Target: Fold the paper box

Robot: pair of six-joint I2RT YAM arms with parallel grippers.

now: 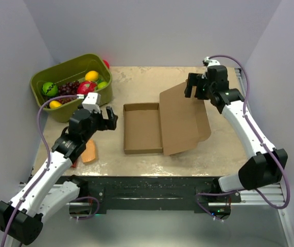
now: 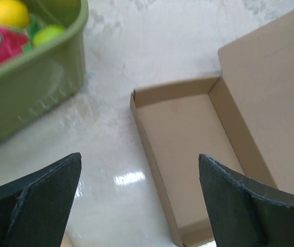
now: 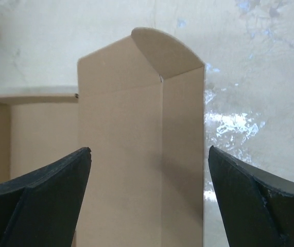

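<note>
Black-fingered, the right claw [image 1: 195, 87] stands with its jaws wide apart and nothing between them. It sits in the upper right of the top view, right by the far corner of the lid of the paper box [image 1: 152, 128]; whether it touches the card I cannot tell. Its arm rises from the lower right, bends at the elbow and runs up the right side of the frame.

The left claw [image 1: 108, 117] is also spread and empty. It hovers left of centre, near the box's left wall but apart from it, on an arm reaching diagonally from the lower left.

The box lies mid-desk [image 1: 136, 82]. Its tray walls look already stood up, so the base seems done. The lid is open, tilted up toward the right, with a rounded tuck flap creased at one end and a side flap bent along one edge. What remains, I judge, is swinging the lid over the tray and tucking those flaps in, roughly the last half of the job.

An olive-green bin [image 1: 59, 110] of fruit sits at upper left, and an orange block [image 1: 89, 152] lies beside the left arm.
</note>
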